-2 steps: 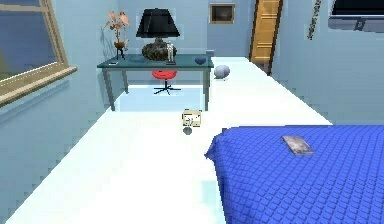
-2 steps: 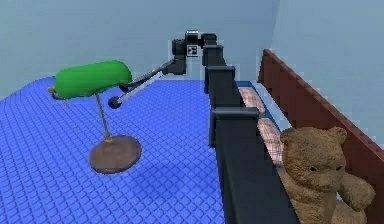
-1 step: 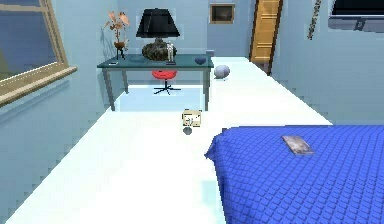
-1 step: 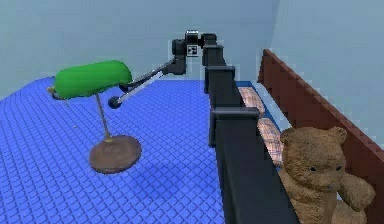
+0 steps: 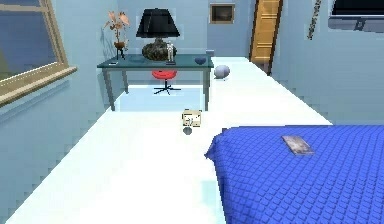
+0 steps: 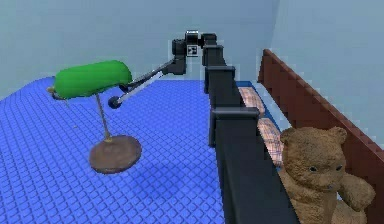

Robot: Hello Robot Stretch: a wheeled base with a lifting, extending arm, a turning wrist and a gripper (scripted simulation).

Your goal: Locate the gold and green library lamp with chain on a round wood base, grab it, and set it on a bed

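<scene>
teddy bear (image 6: 318, 170), then lamp (image 6: 95, 80) above bed (image 6: 170, 190) (gripper (image 6: 120, 97) holding it)

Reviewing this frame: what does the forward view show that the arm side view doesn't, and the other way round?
Forward view: a desk with a black-shaded lamp and flowers, a red stool beneath it, a window, an orange door and a small box on the floor.
Arm side view: the green-shaded lamp held above the bed, the arm with its jaws by the lamp's stem, a teddy bear and a wooden headboard.
Shared: the blue bed.
</scene>
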